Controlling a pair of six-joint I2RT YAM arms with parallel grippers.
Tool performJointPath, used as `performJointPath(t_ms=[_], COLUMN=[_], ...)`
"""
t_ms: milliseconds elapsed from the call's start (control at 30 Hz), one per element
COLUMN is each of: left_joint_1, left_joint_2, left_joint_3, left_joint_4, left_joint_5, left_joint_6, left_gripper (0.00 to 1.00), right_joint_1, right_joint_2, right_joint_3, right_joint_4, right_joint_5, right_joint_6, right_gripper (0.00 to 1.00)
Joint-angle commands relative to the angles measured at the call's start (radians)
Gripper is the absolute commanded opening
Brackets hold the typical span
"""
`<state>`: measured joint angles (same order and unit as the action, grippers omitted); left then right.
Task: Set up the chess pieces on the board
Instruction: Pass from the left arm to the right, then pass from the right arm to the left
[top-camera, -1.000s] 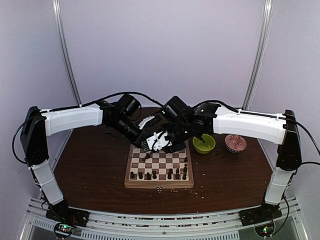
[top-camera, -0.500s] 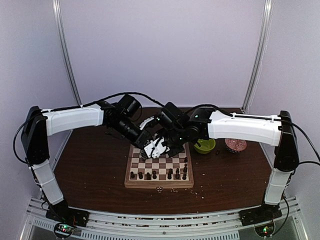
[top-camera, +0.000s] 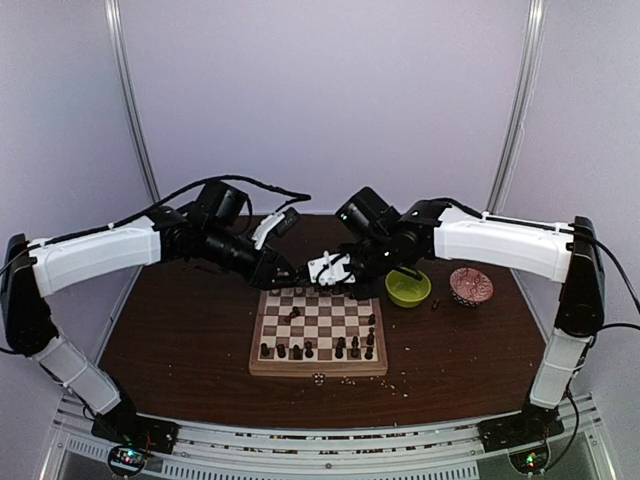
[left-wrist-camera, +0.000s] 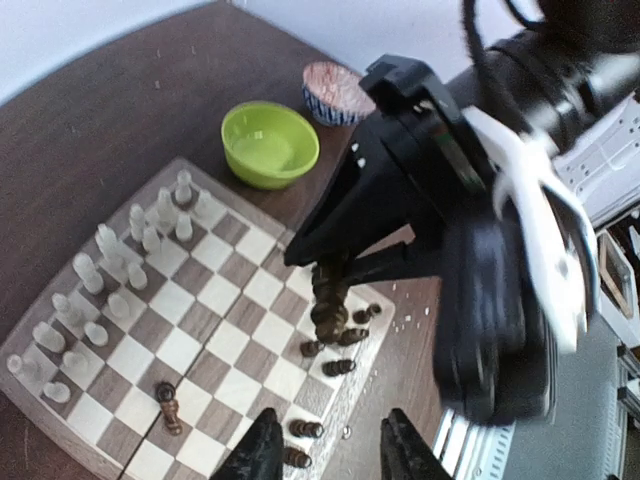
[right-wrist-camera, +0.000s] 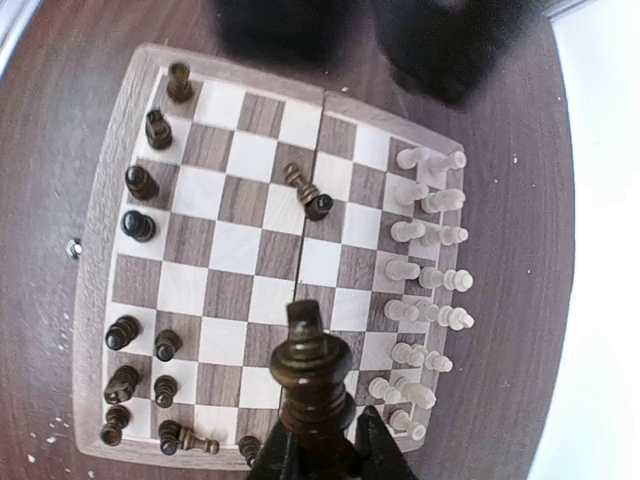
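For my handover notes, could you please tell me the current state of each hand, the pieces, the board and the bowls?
left hand: open, empty.
right hand: shut on a dark brown piece.
board: flat, unfolded.
cream pieces: upright, two rows along one edge.
mid-board dark piece: lying on its side.
green bowl: upright, empty.
red patterned bowl: upright, contents unclear.
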<state>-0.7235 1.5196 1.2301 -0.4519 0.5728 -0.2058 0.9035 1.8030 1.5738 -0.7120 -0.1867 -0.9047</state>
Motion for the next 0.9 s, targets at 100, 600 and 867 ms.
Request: performJointPath(t_ms=[100, 600, 867], left_joint_1=[-0.078, -0.14, -0.14], left_joint_2=[-0.17, -0.068, -0.051], left_joint_3=[-0.222, -0.137, -0.12], left_joint_4=[0.601, 0.599, 0.623], left_joint_5=[-0.169, -0.249, -0.229], left_joint_6=[-0.039, -0.023, -0.03], left_gripper=[0.4, 0.42, 0.4], right_joint_1=[-0.162, -0.19, -0.19], right_joint_2=[-0.076, -0.056, -0.052], right_joint_3=[0.008, -0.01, -0.016], right_joint_4=[0.031, 0.089, 0.084], right_joint_5=[-0.613, -0.774, -0.769], right_joint_6=[0.471, 0.584, 0.576], right_gripper=[0.13, 0.14, 0.14])
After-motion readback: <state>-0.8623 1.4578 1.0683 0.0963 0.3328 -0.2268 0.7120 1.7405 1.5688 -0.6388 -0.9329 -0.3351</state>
